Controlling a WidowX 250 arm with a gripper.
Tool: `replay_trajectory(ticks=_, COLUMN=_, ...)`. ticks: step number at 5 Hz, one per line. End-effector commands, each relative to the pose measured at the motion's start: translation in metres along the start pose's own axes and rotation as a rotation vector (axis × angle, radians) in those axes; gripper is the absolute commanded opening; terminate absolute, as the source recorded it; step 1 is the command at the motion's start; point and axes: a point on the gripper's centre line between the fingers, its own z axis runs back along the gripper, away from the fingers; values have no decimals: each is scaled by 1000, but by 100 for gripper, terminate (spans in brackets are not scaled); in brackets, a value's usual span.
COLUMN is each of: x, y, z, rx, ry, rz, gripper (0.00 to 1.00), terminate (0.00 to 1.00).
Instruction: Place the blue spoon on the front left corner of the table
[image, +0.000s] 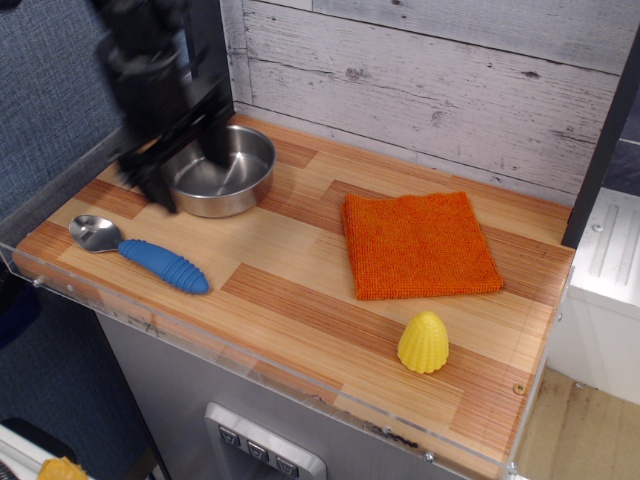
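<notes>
1. Spoon (140, 253) lies flat on the table (300, 290) at the lower left of the frame, close to the clear rim along the near edge. Its silver bowl points toward the left edge; the blue ribbed handle runs right and slightly down the frame.

2. Long axis: roughly along the near edge, tilted a little, bowl end higher in the frame than the handle tip.

3. Nothing touches the spoon. It sits alone in the corner area named by the task, so placement looks done or close to it.

4. Gripper (190, 172) is up and to the right of the spoon, well apart from it, raised over the near rim of the pan (222, 168). Motion blur smears it, but two dark fingers (160, 188) show with a clear gap between them; it reads as spread wide and holding nothing.

5. Key relation: the spoon lies down and left of the gripper in the frame. Should any correction be wanted, the arm would have to travel back toward the lower-left corner and close across the handle, not along it.

6. Farther out: an orange cloth (420, 245) sits mid-right, and a yellow ribbed cone (424, 343) stands below it toward the lower right. Both are well apart from the spoon and out of the way.
</notes>
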Motion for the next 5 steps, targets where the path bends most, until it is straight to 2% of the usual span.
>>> replay_trajectory(ticks=1, x=-49, y=-41, z=54, rx=-122, ry=-52, rz=-103, gripper=100, terminate=0)
replay_trajectory(ticks=4, x=-49, y=-41, z=54, rx=-122, ry=-52, rz=-103, gripper=100, terminate=0)
replay_trajectory(ticks=5, x=-49, y=-41, z=54, rx=-122, ry=-52, rz=-103, gripper=100, terminate=100)
